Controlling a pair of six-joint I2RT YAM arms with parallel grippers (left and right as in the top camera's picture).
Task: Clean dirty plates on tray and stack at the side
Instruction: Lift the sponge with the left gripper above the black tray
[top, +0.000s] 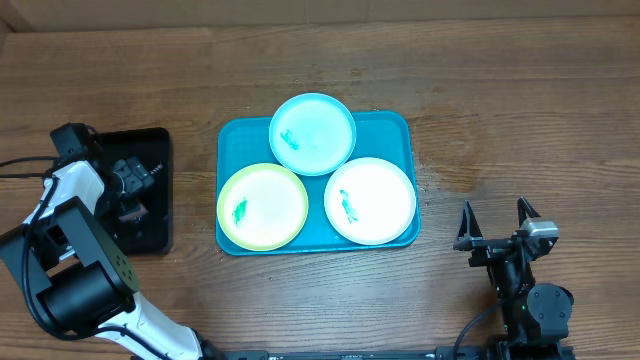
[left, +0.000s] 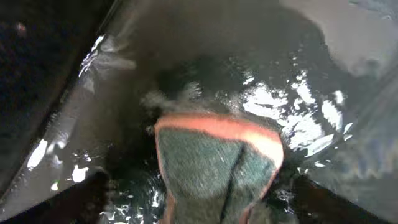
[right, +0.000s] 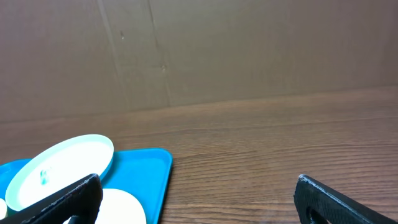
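The turquoise tray (top: 400, 130) holds three plates, each with a green smear: a pale blue plate (top: 312, 133) at the back, a yellow-green plate (top: 262, 206) at front left and a white plate (top: 369, 200) at front right. My left gripper (top: 128, 188) is down in a small black tray (top: 152, 140). In the left wrist view its fingers (left: 205, 202) straddle a green sponge with an orange edge (left: 214, 162), with gaps on both sides. My right gripper (top: 494, 216) is open and empty above the table right of the turquoise tray.
The black tray's floor (left: 249, 56) is wet and shiny. The right wrist view shows the pale blue plate (right: 62, 165), the white plate's edge (right: 121, 208), the turquoise tray's corner (right: 149, 168) and bare wood up to a cardboard wall (right: 249, 50).
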